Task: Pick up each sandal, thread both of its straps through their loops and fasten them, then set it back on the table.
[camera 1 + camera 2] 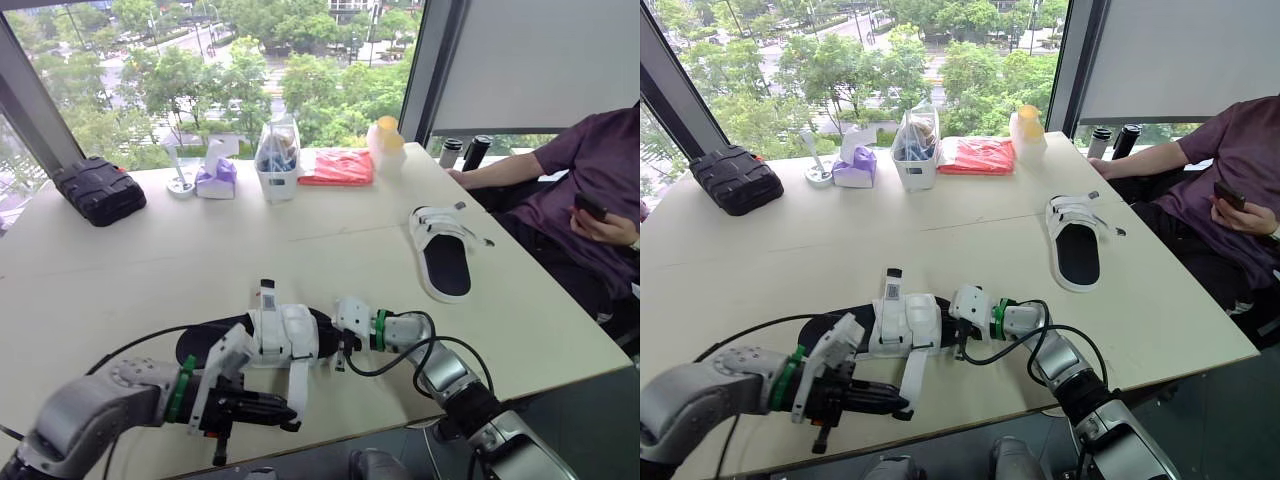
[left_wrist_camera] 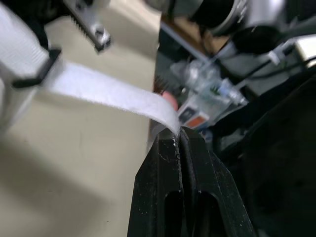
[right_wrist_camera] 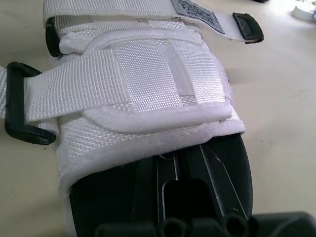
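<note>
The near sandal (image 1: 283, 334), black-soled with white straps, lies at the table's front edge. One loose white strap (image 1: 298, 385) runs from it toward me. My left gripper (image 1: 290, 420) is shut on that strap's end; in the left wrist view the fingertips (image 2: 170, 148) pinch the strap (image 2: 108, 89). At the sandal's right end my right gripper (image 1: 340, 352) is shut on the sole. Its fingers (image 3: 170, 165) reach in under the white upper (image 3: 143, 84). The second sandal (image 1: 443, 255) lies flat to the far right, apart from both grippers.
Along the back stand a black case (image 1: 98, 188), a purple tissue box (image 1: 215, 178), a clear plastic container (image 1: 277, 160), a red packet (image 1: 337, 167) and a yellow-lidded bottle (image 1: 385, 140). A person (image 1: 590, 190) sits at the right side, holding a phone. The table's front edge (image 1: 400, 425) is close.
</note>
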Tool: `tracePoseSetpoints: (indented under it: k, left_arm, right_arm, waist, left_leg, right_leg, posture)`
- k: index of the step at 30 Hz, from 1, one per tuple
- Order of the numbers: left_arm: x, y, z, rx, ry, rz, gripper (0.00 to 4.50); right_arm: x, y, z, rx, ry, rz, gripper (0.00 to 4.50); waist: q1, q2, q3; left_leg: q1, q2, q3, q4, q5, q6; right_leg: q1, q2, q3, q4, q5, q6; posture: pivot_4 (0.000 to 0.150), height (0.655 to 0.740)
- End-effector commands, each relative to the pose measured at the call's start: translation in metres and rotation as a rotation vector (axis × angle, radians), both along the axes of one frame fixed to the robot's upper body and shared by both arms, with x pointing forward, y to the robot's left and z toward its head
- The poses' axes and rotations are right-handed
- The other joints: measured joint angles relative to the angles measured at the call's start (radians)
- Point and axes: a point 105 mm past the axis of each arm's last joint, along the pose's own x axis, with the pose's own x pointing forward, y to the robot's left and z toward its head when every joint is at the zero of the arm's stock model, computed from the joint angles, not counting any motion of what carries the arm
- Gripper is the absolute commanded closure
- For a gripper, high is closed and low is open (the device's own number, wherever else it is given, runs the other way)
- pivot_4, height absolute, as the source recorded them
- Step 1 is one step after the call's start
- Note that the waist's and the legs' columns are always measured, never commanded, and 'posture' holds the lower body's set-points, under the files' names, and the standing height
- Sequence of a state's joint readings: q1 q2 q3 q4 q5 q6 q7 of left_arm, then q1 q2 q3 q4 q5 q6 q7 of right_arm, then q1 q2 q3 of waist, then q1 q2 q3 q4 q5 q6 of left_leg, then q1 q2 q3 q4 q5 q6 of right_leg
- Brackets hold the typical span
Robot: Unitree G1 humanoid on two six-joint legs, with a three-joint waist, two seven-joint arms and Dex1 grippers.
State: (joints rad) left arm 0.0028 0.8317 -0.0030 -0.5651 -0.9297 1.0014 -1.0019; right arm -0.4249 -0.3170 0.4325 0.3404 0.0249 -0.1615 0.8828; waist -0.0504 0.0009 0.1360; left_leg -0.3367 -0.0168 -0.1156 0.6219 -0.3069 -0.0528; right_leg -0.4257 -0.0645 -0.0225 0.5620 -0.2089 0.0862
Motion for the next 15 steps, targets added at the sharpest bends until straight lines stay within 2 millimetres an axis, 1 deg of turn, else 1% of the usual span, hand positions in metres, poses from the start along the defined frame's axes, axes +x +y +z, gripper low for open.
tracePoseSetpoints:
  k: [1,3,6,9,10,12,15]
  left_arm:
    - [-0.011,-0.014,0.019,-0.147,0.006,-0.055,4.46]
    - [-0.002,-0.015,0.024,-0.202,-0.003,-0.005,4.46]
    - [0.028,-0.01,0.027,-0.265,-0.042,0.121,4.46]
    - [0.048,-0.005,0.023,-0.28,-0.058,0.201,4.46]
    - [0.06,-0.003,0.02,-0.294,-0.068,0.253,4.46]
    - [0.076,0.0,0.014,-0.306,-0.075,0.32,4.46]
    - [0.093,-0.001,0.008,-0.307,-0.084,0.377,4.46]
  right_arm:
    - [-0.018,-0.039,-0.085,-0.27,0.248,-0.105,4.5]
    - [-0.018,-0.038,-0.085,-0.269,0.247,-0.104,4.5]
    - [-0.019,-0.038,-0.086,-0.273,0.249,-0.101,4.5]
    - [-0.019,-0.038,-0.087,-0.275,0.249,-0.101,4.5]
    - [-0.019,-0.038,-0.087,-0.275,0.249,-0.103,4.5]
    - [-0.018,-0.039,-0.087,-0.275,0.248,-0.106,4.5]
    - [-0.016,-0.039,-0.085,-0.266,0.248,-0.118,4.5]
  waist:
    - [-0.005,0.0,0.0]
    - [-0.006,-0.001,0.0]
    - [-0.002,-0.001,0.0]
    - [0.003,-0.001,0.0]
    - [0.003,-0.001,0.0]
    - [0.004,-0.001,0.0]
    - [0.005,-0.002,0.0]
  left_leg:
    - [0.0,0.0,0.0,0.0,0.0,0.0]
    - [0.0,0.0,0.0,-0.001,0.001,0.001]
    - [0.0,-0.001,0.0,-0.001,0.001,0.002]
    - [0.001,0.0,-0.001,0.0,0.001,0.002]
    - [0.0,-0.001,-0.001,0.0,0.001,0.002]
    - [0.001,-0.001,-0.001,0.0,0.001,0.002]
    - [0.001,-0.001,-0.001,0.0,0.001,0.002]
  right_leg:
    - [0.0,0.0,0.0,0.0,0.0,0.0]
    - [0.001,0.0,0.0,0.001,0.0,0.0]
    - [0.001,0.001,0.0,0.002,0.001,-0.001]
    - [0.001,0.002,0.0,0.002,0.001,-0.001]
    - [0.002,0.002,0.0,0.002,0.001,-0.001]
    - [0.002,0.002,0.0,0.002,0.001,-0.001]
    - [0.006,0.002,0.0,0.003,0.001,-0.001]
  posture:
    - [0.15,0.74]
    - [0.15,0.74]
    - [0.15,0.74]
    - [0.15,0.74]
    - [0.15,0.74]
    - [0.15,0.74]
    - [0.15,0.74]
